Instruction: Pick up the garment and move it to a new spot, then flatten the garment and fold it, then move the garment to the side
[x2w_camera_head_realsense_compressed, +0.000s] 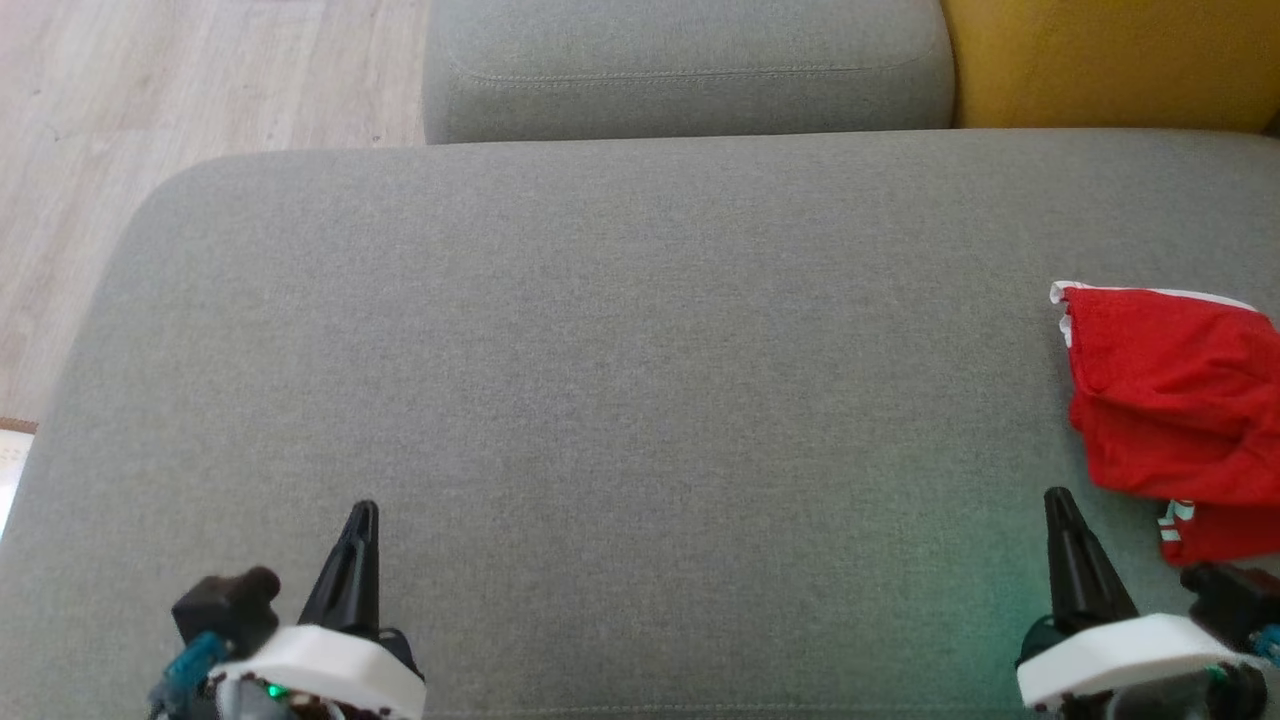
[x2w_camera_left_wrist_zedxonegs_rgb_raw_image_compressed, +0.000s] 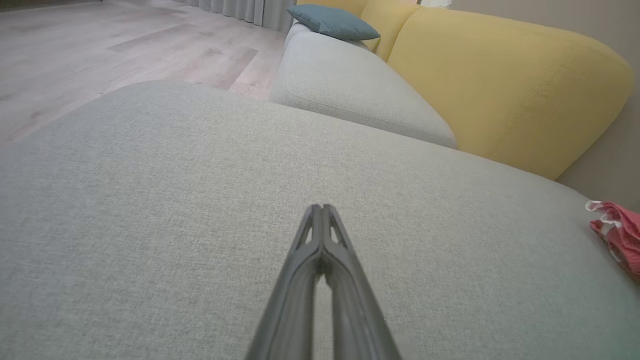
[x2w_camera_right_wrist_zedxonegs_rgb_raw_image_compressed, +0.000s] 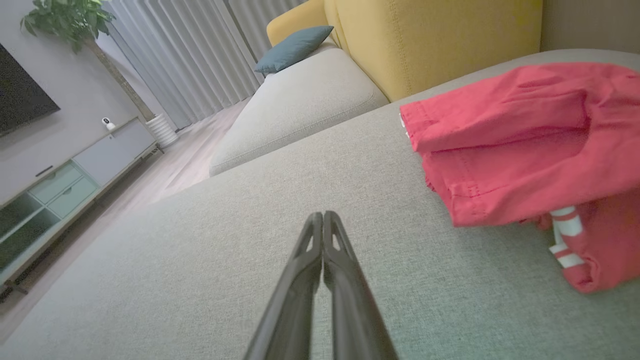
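Red garment (x2w_camera_head_realsense_compressed: 1172, 400), edged in white, with a white-striped band at its near corner. It lies bunched in loose folds on the large grey seat (x2w_camera_head_realsense_compressed: 620, 360), at the robot's far right, and is cut off by the right border of the head view. In the right wrist view one flap lies doubled over the rest, with a stitched hem facing the camera.

Right claw (x2w_camera_head_realsense_compressed: 1058, 500): its two dark fingers are pressed together tip to tip and grip nothing. It sits over the seat near the garment's near-left corner and apart from it. Bare grey fabric shows between the two.

Left claw (x2w_camera_head_realsense_compressed: 362, 512): its fingers are likewise pressed together and empty. It sits over the near-left part of the seat, well apart from the garment, which shows as a small red heap at the right margin of the left wrist view.

Surroundings: a second grey cushion (x2w_camera_head_realsense_compressed: 690, 70) adjoins the far edge of the seat. A yellow sofa back (x2w_camera_head_realsense_compressed: 1110, 60) rises beside this cushion, and a blue pillow (x2w_camera_left_wrist_zedxonegs_rgb_raw_image_compressed: 332, 22) rests at the cushion's far end. A pale wooden floor (x2w_camera_head_realsense_compressed: 200, 90) lies to the left. The right wrist view also takes in grey curtains (x2w_camera_right_wrist_zedxonegs_rgb_raw_image_compressed: 200, 55), a potted plant (x2w_camera_right_wrist_zedxonegs_rgb_raw_image_compressed: 65, 20) and a low cabinet (x2w_camera_right_wrist_zedxonegs_rgb_raw_image_compressed: 65, 175) against the wall.
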